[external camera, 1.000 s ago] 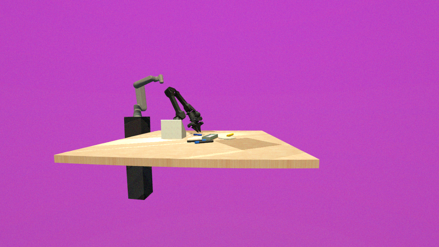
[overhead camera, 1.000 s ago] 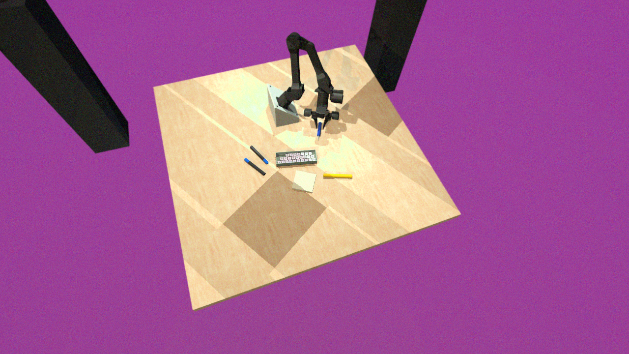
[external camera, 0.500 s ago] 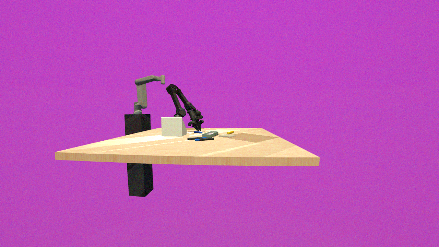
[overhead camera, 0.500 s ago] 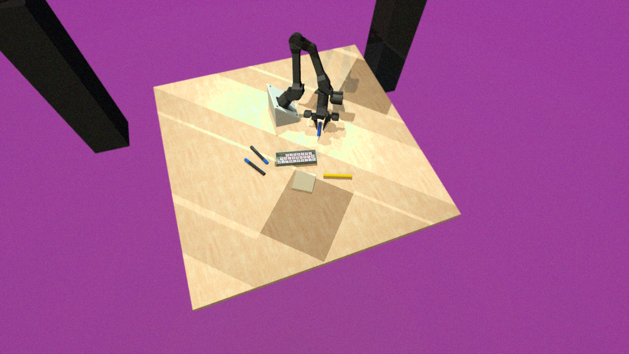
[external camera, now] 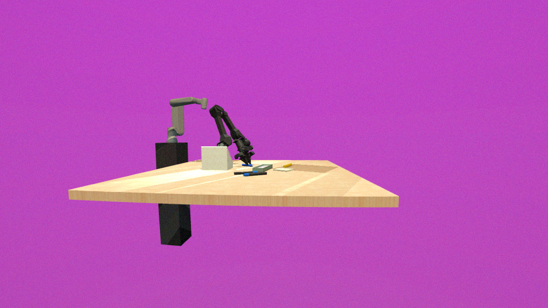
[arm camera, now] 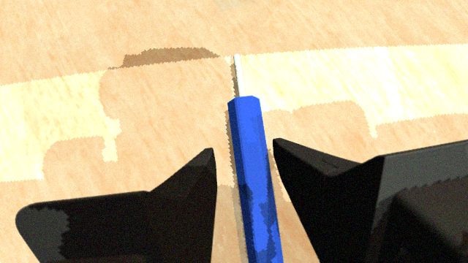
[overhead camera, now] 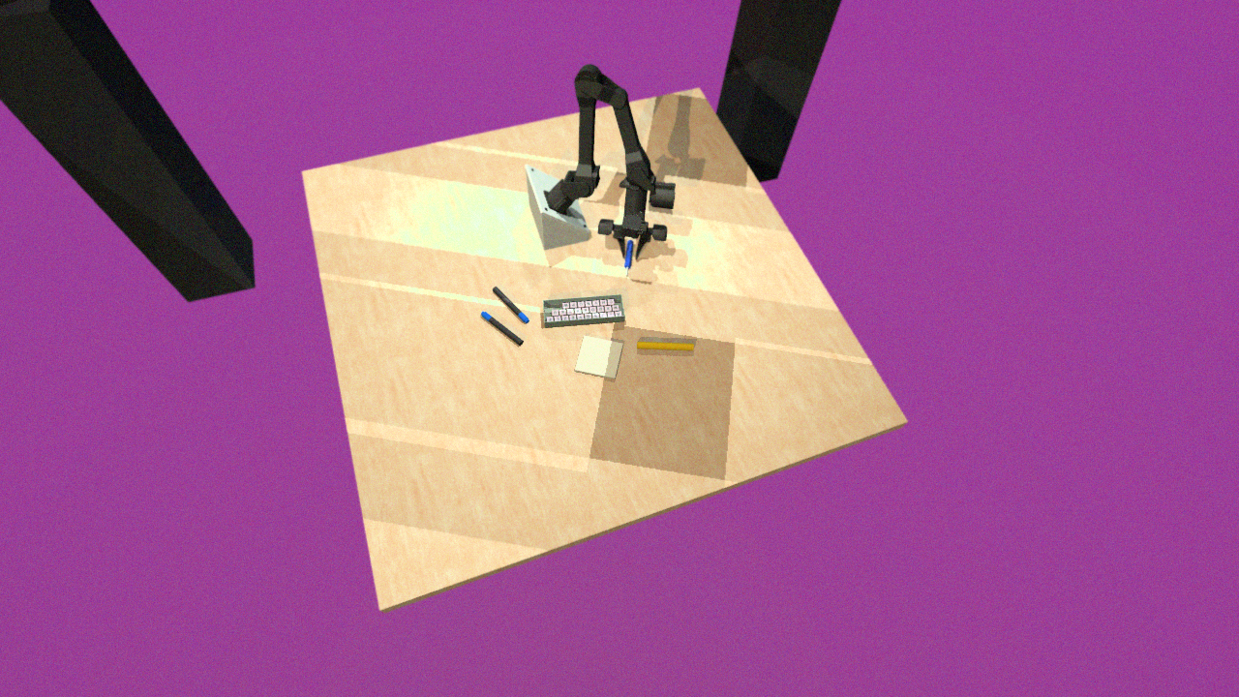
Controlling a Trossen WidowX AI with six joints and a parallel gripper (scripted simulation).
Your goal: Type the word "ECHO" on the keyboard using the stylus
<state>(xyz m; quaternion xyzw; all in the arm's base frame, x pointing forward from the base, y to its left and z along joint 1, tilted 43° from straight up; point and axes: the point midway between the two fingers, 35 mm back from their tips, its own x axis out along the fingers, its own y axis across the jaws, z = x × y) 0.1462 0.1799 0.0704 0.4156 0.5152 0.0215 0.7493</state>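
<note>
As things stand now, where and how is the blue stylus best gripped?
Probably the blue barrel of the stylus, from above, fingers across its two long sides: it lies flat, the barrel is thick and faceted, and the open gripper straddles it. Leave the thin white tip free.

Black gripper [overhead camera: 630, 253] over blue stylus [overhead camera: 628, 254], keyboard [overhead camera: 584, 311], yellow stick [overhead camera: 665, 346], pale pad [overhead camera: 597, 356]

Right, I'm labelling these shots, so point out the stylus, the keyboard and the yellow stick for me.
Stylus [overhead camera: 628, 254] [arm camera: 252, 161]: top, exterior and wrist views, blue barrel.
Keyboard [overhead camera: 584, 310] [external camera: 262, 168]: top and exterior views, body.
Yellow stick [overhead camera: 665, 346] [external camera: 287, 165]: top and exterior views, middle.
</note>
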